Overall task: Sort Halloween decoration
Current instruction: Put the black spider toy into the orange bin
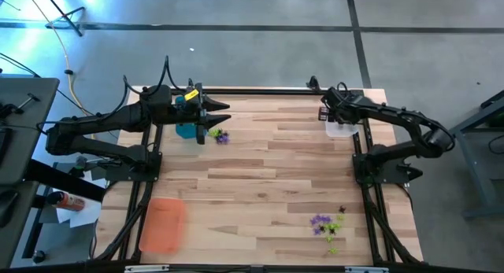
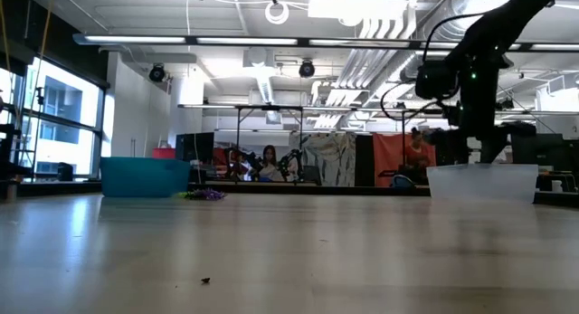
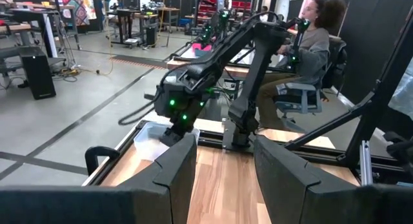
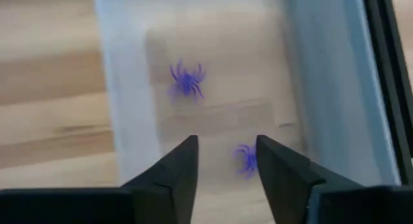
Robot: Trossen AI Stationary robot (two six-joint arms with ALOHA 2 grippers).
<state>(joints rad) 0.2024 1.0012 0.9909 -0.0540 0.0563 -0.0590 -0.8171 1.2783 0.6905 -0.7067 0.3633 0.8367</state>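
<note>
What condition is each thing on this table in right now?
Right end effector: open above the clear tray.
Clear tray: upright, two purple spiders inside.
Left end effector: open, empty.
Teal tray: upright.
Orange tray: flat on the table.
Trinket pile: unsorted.

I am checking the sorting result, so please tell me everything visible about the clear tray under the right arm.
The clear tray is a shallow rectangular box of see-through, slightly frosted plastic with low walls. It sits flat on the wooden table, at the far right corner. Two purple spiders lie inside on its bottom, apart from each other. The right claw hangs open just above it, touching nothing.
</note>
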